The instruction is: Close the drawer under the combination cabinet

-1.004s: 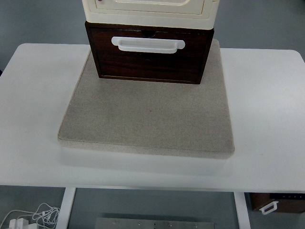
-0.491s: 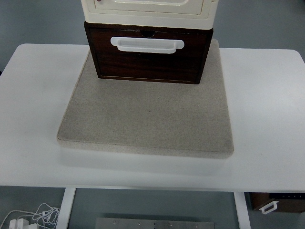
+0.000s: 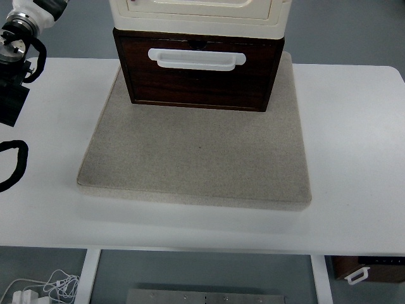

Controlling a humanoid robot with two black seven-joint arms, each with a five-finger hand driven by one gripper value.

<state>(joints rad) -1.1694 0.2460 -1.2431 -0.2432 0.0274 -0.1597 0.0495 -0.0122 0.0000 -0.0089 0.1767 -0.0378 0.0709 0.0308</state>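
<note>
drawer check, starting at the left arm (image 3: 18, 28): coming in at the top-left corner, showing a white and metal joint, a black block below it and a black cable loop (image 3: 14, 163) lower down along the left edge. hanging over the left end of the white table (image 3: 354, 158), well apart from the drawer (image 3: 197, 79) and touching nothing on the mat. cannot tell the left hand's state, released or clenched, with only these arm parts making it into view.

moving outward: lying across the middle of the table, a square beige mat (image 3: 196, 158), near edge close to the table's front edge. standing at the far end of that mat, the combination cabinet, with its cream upper unit (image 3: 199, 12) running out of the top of the view. sitting directly under the cream unit, the dark brown wood-grain drawer, front face turned toward the camera. carrying a white bar handle (image 3: 196, 58) across the upper part of that face. showing a narrow strip of its top edge in front of the cream unit's front, so seeming to stand slightly proud of it rather than flush. resting its bottom edge on the mat, with bare mat spreading out in front of it.

below the table: white cables (image 3: 44, 285) bundling at the bottom left, a grey metal plate (image 3: 209, 296) showing at the bottom centre, a brown box with a white handle (image 3: 367, 269) sitting at the bottom right.
</note>
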